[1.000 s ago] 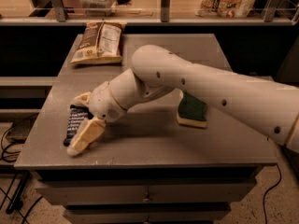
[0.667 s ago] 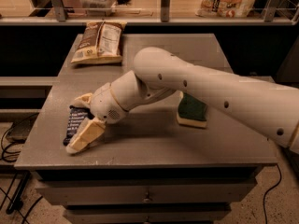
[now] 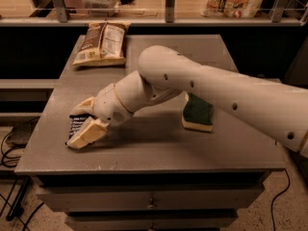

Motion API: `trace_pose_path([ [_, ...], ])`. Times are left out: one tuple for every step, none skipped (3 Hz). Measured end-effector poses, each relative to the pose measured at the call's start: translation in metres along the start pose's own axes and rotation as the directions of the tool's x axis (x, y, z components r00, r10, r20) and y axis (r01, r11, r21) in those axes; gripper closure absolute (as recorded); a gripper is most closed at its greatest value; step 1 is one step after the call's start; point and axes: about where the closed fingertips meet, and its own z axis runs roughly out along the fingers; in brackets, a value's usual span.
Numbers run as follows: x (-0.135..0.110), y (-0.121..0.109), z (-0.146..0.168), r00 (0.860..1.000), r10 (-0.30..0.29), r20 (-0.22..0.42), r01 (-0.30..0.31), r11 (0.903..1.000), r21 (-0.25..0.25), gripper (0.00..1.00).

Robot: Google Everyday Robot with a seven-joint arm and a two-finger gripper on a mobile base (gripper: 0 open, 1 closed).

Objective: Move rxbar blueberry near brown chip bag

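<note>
Grey bench [image 3: 159, 148] with drawers [image 3: 151, 201] below its top, standing before a dark shelf rail [image 3: 192, 21] that carries packaged goods. Item one: brown chip bag [image 3: 102, 43], lying flat at 11 o'clock near the far left corner, brown side to the left, cream printed side to the right. Item two: green-and-yellow sponge [image 3: 197, 112], at 3 o'clock just right of centre, partly behind the arm. Item three: rxbar blueberry [image 3: 76, 125], lying on the bench at 8 o'clock close to the left edge, well apart from the chip bag. Cream robot arm [image 3: 216, 90] enters from 4 o'clock and crosses the bench. Its end effector [image 3: 83, 121] sits low at 8 o'clock, drawn narrow, one finger on each side of the bar, holding it.
</note>
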Motion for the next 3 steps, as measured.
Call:
trace_pose_path([
  [-0.001, 0.0, -0.001, 1.0, 0.0, 0.0, 0.0, 1.0, 0.001, 1.0],
  [-0.002, -0.026, -0.046, 0.999, -0.025, 0.026, 0.022, 0.9945, 0.102, 1.0],
  [0.0, -0.056, -0.099, 0.994, -0.049, 0.097, 0.029, 0.9801, 0.196, 1.0],
])
